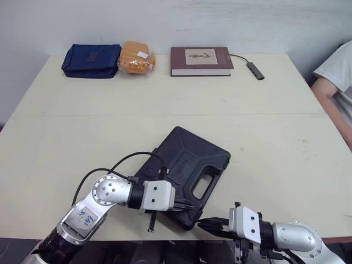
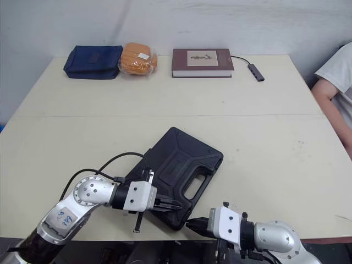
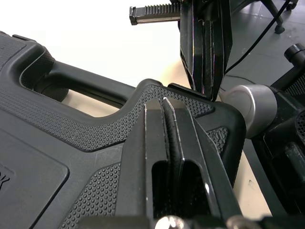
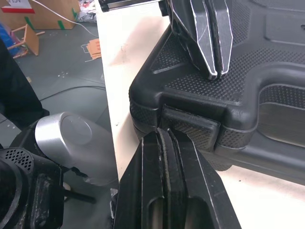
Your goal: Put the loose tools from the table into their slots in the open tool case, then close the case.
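Right pincer [image 1: 200, 223] is sitting nearest, at the table's near edge, its two black fingers clenched together on nothing and the tips nosing up against the latch [image 4: 190, 120] on the case's near corner. Judging it is closed to a blunt point so it can push the flap home rather than grip it. Left pincer [image 1: 189, 205] is likewise clenched and empty, its tips lying on the lid just behind that corner, probably bearing down to hold the two shells together while the latch is worked. Tool case [image 1: 187, 165] is lying flat on the cream table [image 1: 165, 110], near-centre, turned diagonally, lid already down. It is moulded black plastic: stippled grip texture around the corner, smoother recessed panels, rounded edges and a cut-through carry handle. Along the far edge, well apart from the work, are lying a navy fabric pouch [image 1: 91, 60], an orange packet [image 1: 137, 58] in clear wrap, a maroon hardback book [image 1: 201, 60] and a small grey adapter [image 1: 256, 70] on its cable. A person's sleeve [image 1: 335, 66] is showing at far right.
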